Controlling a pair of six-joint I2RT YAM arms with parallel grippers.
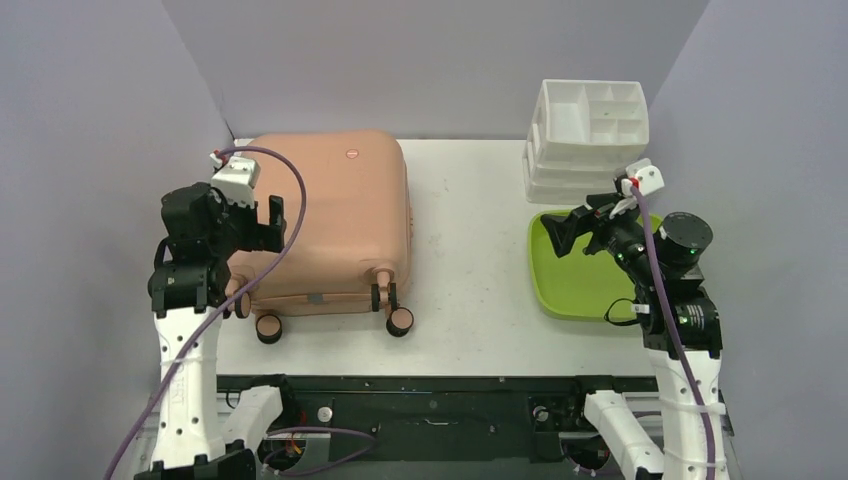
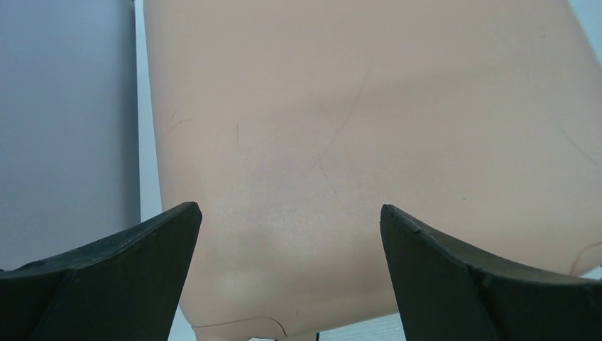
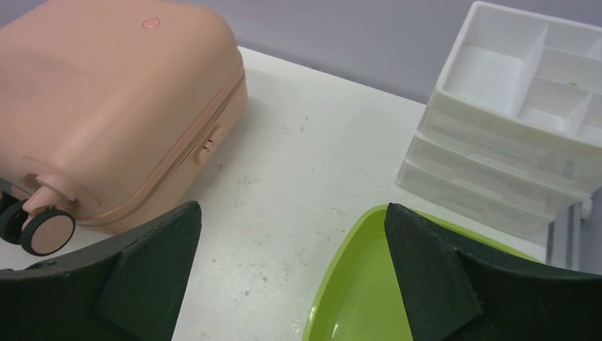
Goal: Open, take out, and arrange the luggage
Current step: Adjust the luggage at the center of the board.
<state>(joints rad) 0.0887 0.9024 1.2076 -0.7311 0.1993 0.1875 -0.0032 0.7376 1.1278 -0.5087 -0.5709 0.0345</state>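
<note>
Now, the opening stage: the luggage (image 1: 330, 225) lies closed and flat on the left rear of the table (image 1: 470, 250), with its wheels (image 1: 400, 320) toward my bases. My left gripper (image 1: 272, 222) hovers over the shell's left part, fingers spread wide and holding nothing; its wrist view shows only smooth pink shell between them. My right gripper (image 1: 556, 232) hangs above the lime-green tray (image 1: 560, 290), likewise wide apart and empty, with the white organizer (image 1: 590, 140) behind it. I judge the seam (image 3: 177, 167) around the shell's side to be the way in. A small tab (image 3: 207, 145) on it looks like the zip pull, though it is too small to be sure. The right fingers should pinch that tab squarely while the left steadies the lid from above — the shell is smooth and stands partly on casters, so it may slide.
</note>
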